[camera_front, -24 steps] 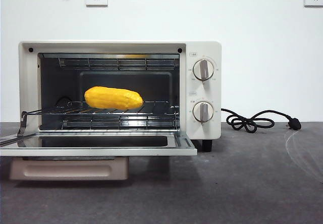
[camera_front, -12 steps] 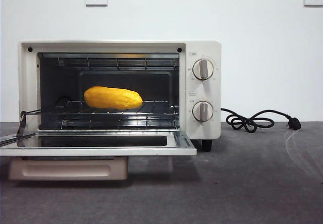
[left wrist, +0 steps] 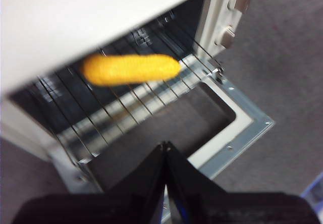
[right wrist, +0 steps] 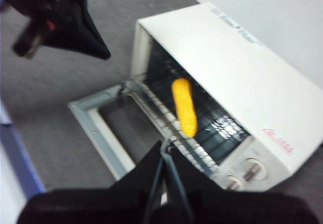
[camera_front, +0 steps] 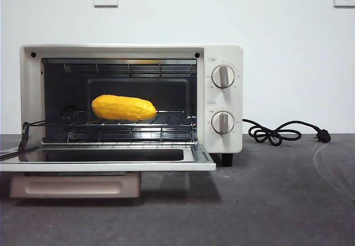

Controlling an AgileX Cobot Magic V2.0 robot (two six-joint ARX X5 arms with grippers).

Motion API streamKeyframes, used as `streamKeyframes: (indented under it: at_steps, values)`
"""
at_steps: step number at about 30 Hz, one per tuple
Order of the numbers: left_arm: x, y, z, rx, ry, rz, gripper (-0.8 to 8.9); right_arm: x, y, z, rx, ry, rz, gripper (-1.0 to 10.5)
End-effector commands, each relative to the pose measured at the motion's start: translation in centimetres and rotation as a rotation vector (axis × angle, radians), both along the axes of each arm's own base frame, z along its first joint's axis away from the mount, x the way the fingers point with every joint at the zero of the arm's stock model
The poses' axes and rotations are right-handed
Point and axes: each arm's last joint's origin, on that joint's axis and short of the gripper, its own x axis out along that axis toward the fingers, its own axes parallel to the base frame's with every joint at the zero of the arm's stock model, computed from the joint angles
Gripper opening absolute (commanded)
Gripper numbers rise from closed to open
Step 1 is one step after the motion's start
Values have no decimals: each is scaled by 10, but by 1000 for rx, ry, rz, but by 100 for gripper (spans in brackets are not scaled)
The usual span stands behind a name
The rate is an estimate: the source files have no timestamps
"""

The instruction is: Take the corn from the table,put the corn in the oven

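One oven [camera_front: 222,52] stands on the counter [camera_front: 277,201], door down, as before; one corn [camera_front: 123,107] lies unmoved on its rack. A black tip has reappeared top-left. Left tool [left wrist: 165,146] and right tool [right wrist: 164,146] hover, pressed together, empty.

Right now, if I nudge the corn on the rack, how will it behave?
The corn is rounded and tapered, lying across the rack wires, so it would probably roll. Its glossy skin may be slippery. It holds its shape unsupported, so likely stiff.
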Motion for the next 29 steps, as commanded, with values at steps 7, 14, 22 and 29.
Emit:
streamKeyframes:
  at_steps: [7, 14, 22, 29]
  values:
    - [11, 75, -50, -381, 131, 206, -9, 33, -25, -4, 62, 154, 65, -10]
    - [13, 93, -82, -416, 204, 330, -9, 57, -40, -17, 62, 218, 40, -10]
    - [36, 101, -115, -424, 372, 336, -9, 71, -51, -32, 60, 267, 51, -10]
    - [59, 108, -156, -451, 557, 366, -9, 75, -54, -43, 39, 288, 55, -10]
